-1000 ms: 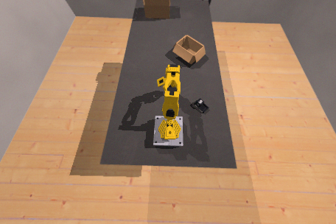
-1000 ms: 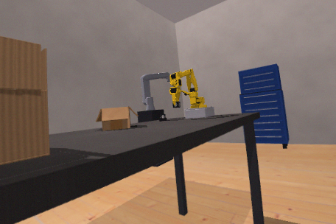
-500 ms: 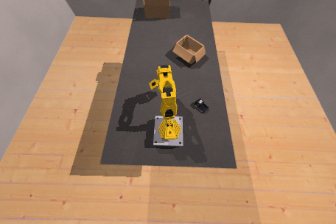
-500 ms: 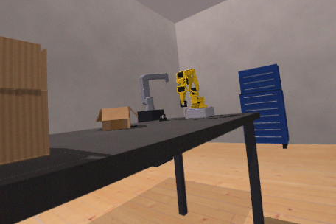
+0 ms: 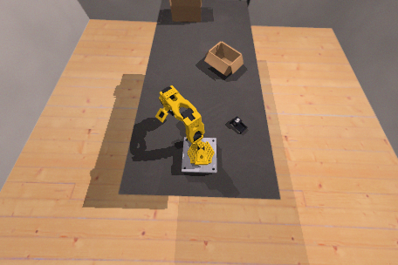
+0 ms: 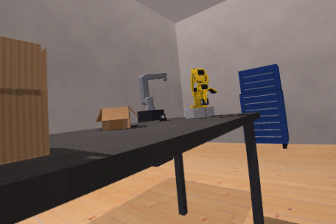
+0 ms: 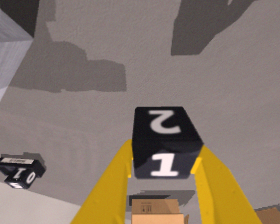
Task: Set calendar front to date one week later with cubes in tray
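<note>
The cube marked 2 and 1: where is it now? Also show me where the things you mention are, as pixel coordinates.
In the wrist view, the black cube (image 7: 166,142) is held between the end effector's (image 7: 165,165) two yellow fingers, right of the calendar (image 7: 22,170).

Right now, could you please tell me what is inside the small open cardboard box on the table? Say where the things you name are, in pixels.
Only bare cardboard walls show inside the small open brown cardboard box (image 5: 229,70) (image 6: 115,113); its near wall hides part of the bottom.

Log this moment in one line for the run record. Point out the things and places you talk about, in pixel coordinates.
gripper (image 5: 161,115) (image 7: 163,159): shut on digit cube (image 7: 166,127) | cube faces seen: 2, 1 | calendar tray (image 5: 239,126) (image 7: 16,160): away from gripper | placement: pending
</note>
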Controlling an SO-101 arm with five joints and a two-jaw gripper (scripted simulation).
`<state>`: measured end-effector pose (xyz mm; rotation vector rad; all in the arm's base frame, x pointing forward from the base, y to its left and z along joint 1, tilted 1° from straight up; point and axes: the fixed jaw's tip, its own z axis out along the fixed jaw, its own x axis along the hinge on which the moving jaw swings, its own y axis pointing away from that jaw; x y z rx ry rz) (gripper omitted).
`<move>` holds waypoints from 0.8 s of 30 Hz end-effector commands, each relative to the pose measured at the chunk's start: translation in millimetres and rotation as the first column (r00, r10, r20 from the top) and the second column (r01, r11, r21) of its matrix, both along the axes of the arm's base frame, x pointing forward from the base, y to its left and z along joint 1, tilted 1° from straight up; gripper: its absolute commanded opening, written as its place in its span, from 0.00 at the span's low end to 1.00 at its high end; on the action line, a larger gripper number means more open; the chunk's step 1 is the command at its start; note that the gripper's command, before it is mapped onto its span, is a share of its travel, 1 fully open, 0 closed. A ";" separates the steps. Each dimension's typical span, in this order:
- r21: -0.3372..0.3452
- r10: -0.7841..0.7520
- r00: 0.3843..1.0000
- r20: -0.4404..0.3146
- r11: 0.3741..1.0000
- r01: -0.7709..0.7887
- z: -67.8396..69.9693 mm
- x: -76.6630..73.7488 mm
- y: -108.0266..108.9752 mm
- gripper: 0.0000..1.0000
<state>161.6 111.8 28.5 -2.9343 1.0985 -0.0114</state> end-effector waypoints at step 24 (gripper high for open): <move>0.014 0.273 0.962 0.017 0.962 -0.273 1.4 -38.3 41.0 0.00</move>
